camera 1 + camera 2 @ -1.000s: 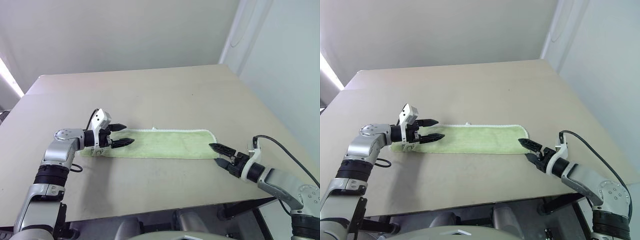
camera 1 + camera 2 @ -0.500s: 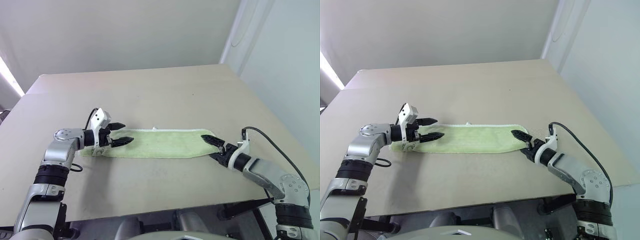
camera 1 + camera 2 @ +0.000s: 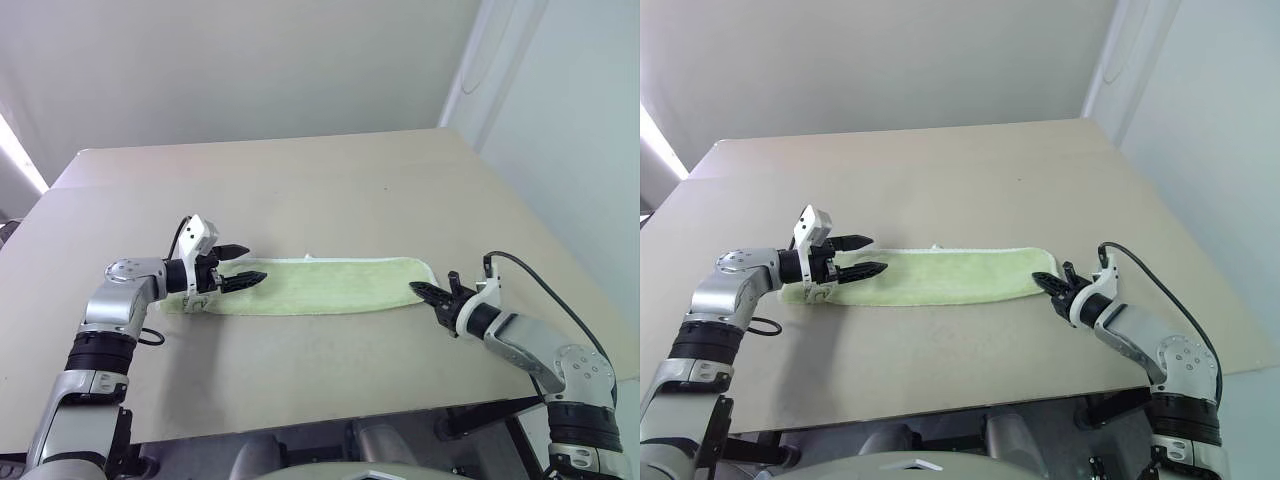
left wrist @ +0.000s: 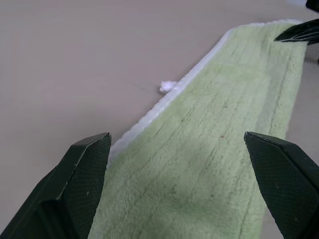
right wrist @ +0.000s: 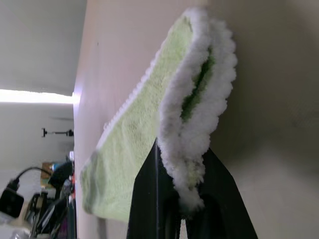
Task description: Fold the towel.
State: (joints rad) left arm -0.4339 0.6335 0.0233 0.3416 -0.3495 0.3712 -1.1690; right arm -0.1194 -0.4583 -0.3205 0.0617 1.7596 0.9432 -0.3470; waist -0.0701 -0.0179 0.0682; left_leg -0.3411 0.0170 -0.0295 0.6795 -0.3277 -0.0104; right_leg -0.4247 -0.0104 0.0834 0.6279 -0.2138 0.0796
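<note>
Beige counter [image 3: 330, 190] under you carries the towel [image 3: 330, 285], a long folded strip lying across its near half. You'll find no readable writing; its small white loop tag [image 4: 168, 87] looks blank. Your right claw [image 3: 1052, 287] is clamped on the towel's right end, hiding that corner. Your left claw [image 3: 240, 267] stands apart over the left end.

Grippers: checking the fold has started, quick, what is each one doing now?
Left gripper: open, over the towel, holding nothing.
Right gripper: closed on the towel's end.
</note>
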